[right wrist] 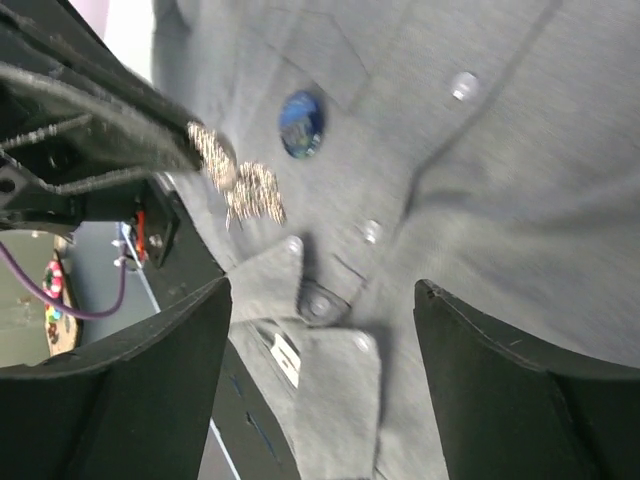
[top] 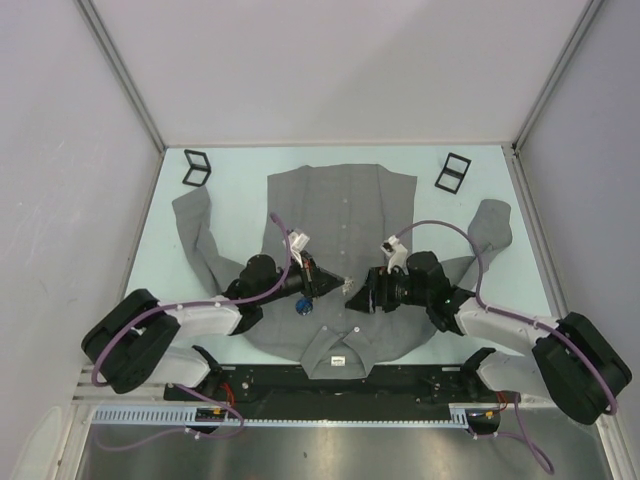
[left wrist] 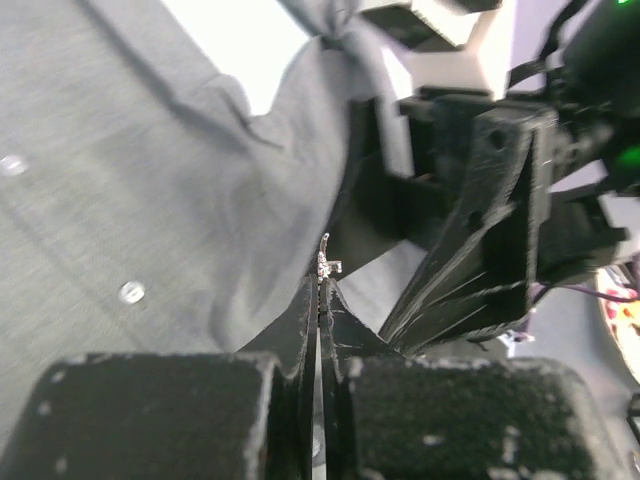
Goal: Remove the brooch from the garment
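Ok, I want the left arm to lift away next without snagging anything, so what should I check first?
1. Left hand shut on the glittery brooch: ok.
2. Right hand open, gripping nothing: ok.
3. Brooch free of the grey shirt: ok.
4. Right hand away from the brooch: ok in the right wrist view.
5. Blue round badge on the shirt, touched by neither hand: ok.
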Available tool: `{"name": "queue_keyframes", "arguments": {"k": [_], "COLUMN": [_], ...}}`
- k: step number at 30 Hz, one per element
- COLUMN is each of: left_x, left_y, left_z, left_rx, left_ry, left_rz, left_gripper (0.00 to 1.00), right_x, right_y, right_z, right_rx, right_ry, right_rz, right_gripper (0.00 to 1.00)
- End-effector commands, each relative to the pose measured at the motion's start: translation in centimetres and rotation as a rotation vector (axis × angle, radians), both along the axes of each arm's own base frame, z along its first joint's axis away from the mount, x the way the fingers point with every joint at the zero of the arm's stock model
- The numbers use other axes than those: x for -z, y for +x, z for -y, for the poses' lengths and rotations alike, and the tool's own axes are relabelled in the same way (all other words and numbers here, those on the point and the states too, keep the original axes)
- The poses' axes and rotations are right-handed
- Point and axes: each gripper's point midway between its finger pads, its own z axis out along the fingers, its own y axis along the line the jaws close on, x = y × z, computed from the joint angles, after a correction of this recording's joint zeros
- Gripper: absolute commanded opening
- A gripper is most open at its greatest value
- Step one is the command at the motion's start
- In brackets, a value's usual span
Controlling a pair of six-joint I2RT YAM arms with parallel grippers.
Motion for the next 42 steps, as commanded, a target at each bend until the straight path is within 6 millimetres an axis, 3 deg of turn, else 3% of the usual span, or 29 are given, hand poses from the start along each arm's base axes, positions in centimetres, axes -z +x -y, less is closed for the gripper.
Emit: {"name": "queue_keyframes", "arguments": {"k": [1,3,6,20,42], "left_x": [-3.9,-4.0,-3.9,-3.3,-2.6], "left_y": [-0.3,-0.3,0.0,0.8,0.7], "left_z": [0.7,0.3,0.0,-0.2,0.0], "left_rx": [0.041,0.023,-0.010,-0.065,-0.056], "left_ry": [-0.149,-0.166,-0.175,-0.212,-0.184], "left_rz": [0.100,0.102,0.098,0.049,0.036], "left_gripper": [0.00,0.00,0.00,0.00,0.00], "right_x": [-2.7,-4.0,-4.4,-6.7,-9.7], "right_y": [1.0,0.8,1.1,0.1,-0.7], "right_z": [-2.9,-4.1,-4.6,-5.9,-4.8], "right_rx": [0.036,0.041,0.095,0.139,0.152], "right_ry": [0.137,0.203,0.233,0.417,0.461], "right_rz": [0.065,0.103,0.122,0.145,0.197], "right_gripper": [0.81,0.82,0.82,0.78,0.76]}}
